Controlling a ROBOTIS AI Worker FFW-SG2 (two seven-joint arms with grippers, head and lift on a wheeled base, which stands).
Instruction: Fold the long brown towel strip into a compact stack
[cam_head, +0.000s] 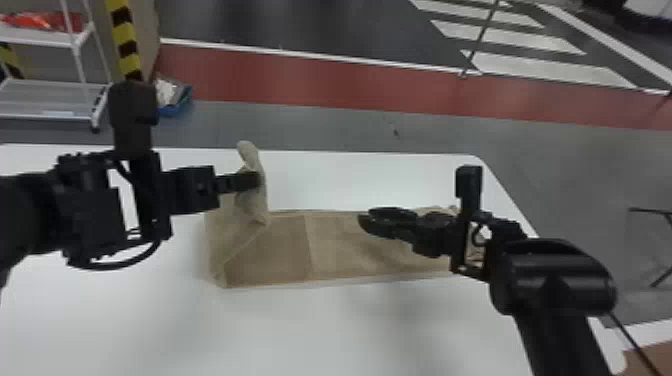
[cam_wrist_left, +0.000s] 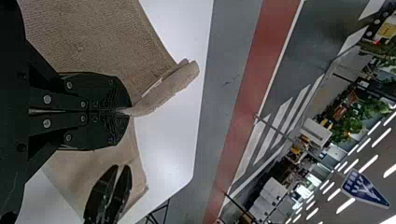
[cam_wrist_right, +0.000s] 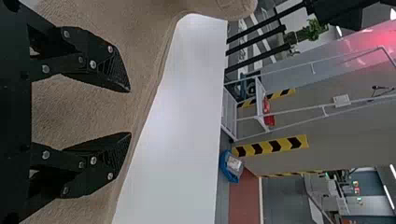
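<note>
Folding this end well calls for a level, unhurried carry, its edges lined up with the towel's (cam_head: 340, 250) long sides. The towel lies stretched across the tabletop (cam_head: 300, 330), its left end partly lifted. The left tool (cam_wrist_left: 130, 111) is clamped on the raised part of the towel; the right tool (cam_wrist_right: 130, 112), fingers apart above the cloth, could steady the lower layer. Pulling from one corner alone would likely skew the crease.
</note>
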